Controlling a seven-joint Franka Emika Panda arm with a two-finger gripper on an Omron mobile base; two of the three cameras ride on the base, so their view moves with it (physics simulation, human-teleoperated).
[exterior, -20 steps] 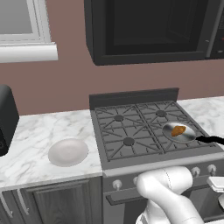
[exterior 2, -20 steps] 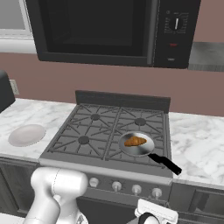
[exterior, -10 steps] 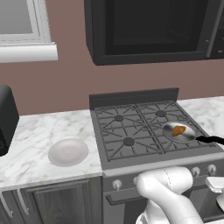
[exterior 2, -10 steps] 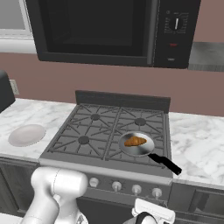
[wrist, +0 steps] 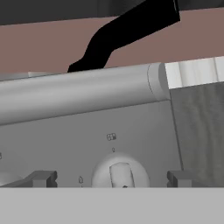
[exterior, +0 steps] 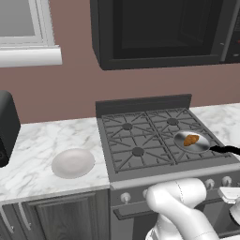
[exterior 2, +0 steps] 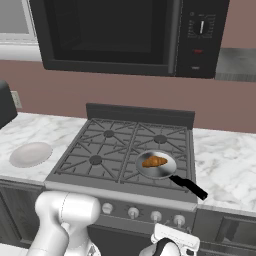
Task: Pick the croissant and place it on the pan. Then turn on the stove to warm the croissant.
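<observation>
The croissant point(exterior 2: 154, 161) is lying in the pan point(exterior 2: 157, 165), which is sitting on the front right grate of the stove point(exterior 2: 125, 150). The gripper point(wrist: 112, 179) is being held low at the stove's front panel, fingers point(wrist: 43, 178) spread wide apart, with a knob point(wrist: 120, 173) framed between them, nothing gripped.

Left base view looks forward and down from behind the arm's left side onto the wide dark grey gas stove point(exterior: 154, 140) and the white marble tabletop point(exterior: 42, 145). Right base view faces the same stove point(exterior 2: 125, 150) from the right side, sharing the grates, the small shiny metal pan point(exterior 2: 157, 165) and the black microwave point(exterior 2: 125, 35). Hand view sits very near the stove front, facing one round silver knob point(wrist: 120, 173).
</observation>
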